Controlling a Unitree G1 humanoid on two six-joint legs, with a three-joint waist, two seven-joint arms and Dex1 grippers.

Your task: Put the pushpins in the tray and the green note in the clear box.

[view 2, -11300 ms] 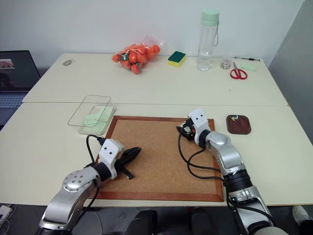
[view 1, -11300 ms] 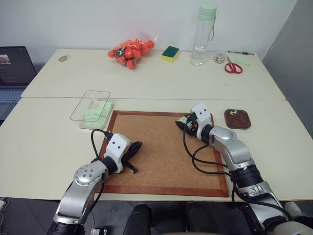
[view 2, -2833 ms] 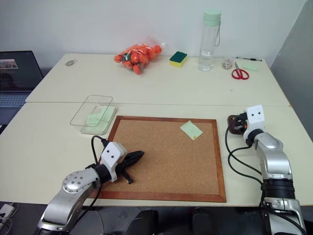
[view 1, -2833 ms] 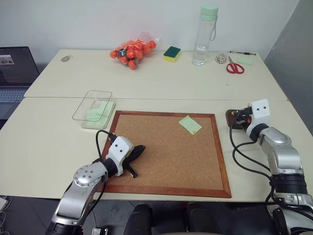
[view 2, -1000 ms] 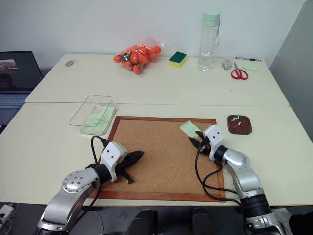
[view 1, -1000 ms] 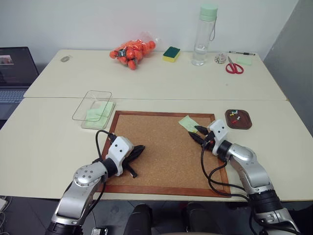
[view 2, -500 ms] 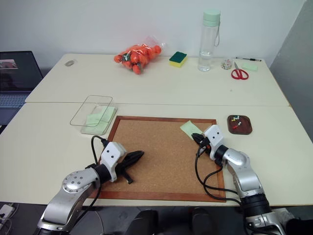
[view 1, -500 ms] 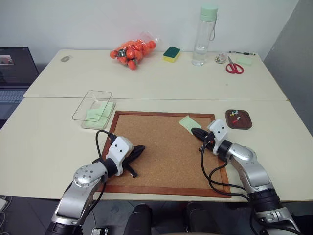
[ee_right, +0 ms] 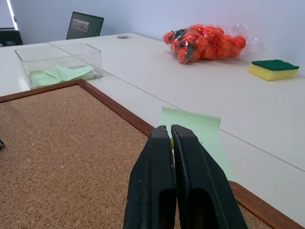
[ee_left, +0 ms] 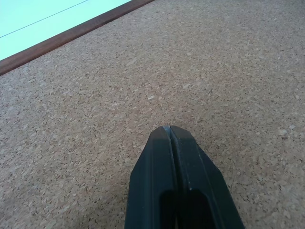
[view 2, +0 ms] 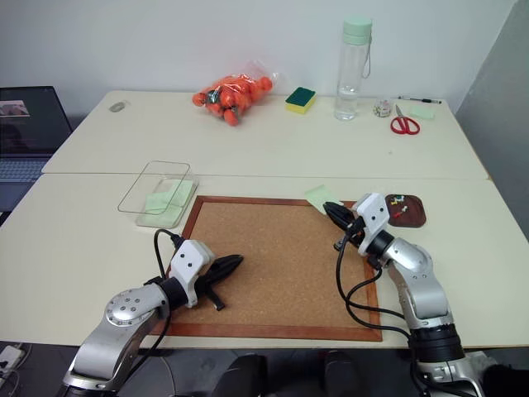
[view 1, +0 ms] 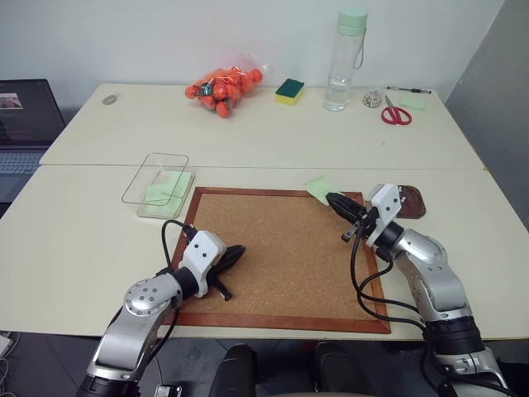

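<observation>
Pushpins (view 2: 399, 199) appear to lie in the tray (view 2: 409, 213); right tool (view 1: 332, 199), clamped on the green note (view 1: 317, 188), holds it above the cork board's (view 1: 273, 256) far edge, clear box (view 1: 157, 184) delivery outstanding; left tool (view 1: 234, 251) closed, empty.

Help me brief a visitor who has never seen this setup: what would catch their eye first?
Likely the large cork board at the near edge of the table, with both arms over it. The right gripper is shut on the green note, held up at the board's far right corner. Next, the bright bag of oranges at the far side.
</observation>
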